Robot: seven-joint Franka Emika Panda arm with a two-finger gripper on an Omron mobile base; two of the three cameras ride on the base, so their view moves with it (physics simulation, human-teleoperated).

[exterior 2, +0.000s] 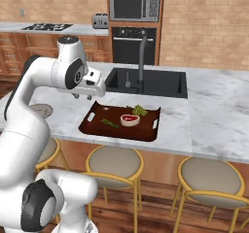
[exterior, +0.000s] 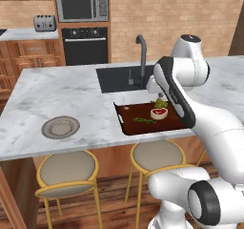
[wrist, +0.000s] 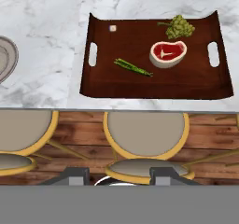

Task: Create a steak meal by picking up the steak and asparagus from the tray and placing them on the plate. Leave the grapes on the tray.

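Note:
The dark reddish-brown tray (wrist: 154, 85) lies on the marble island near its front edge. On it are the red steak (wrist: 168, 52) with a white rim, the thin dark-green asparagus (wrist: 133, 67) to its left, and the yellow-green grapes (wrist: 179, 27) in the far corner. In the base views the steak (exterior 2: 130, 120), asparagus (exterior 2: 110, 124) and grapes (exterior 2: 139, 110) sit the same way. The grey-beige plate (exterior: 60, 127) rests on the counter well left of the tray (exterior: 127, 126). My gripper (exterior 2: 83, 97) hovers high over the tray's near-left side, open and holding nothing; its fingertips (wrist: 74, 175) stand wide apart.
A black sink (exterior: 119, 78) with a tall faucet (exterior: 142, 56) lies just behind the tray. Yellow-framed stools (wrist: 145, 134) stand under the counter's front edge. An oven (exterior: 86, 44), microwave and toaster (exterior: 45, 23) are along the back wall.

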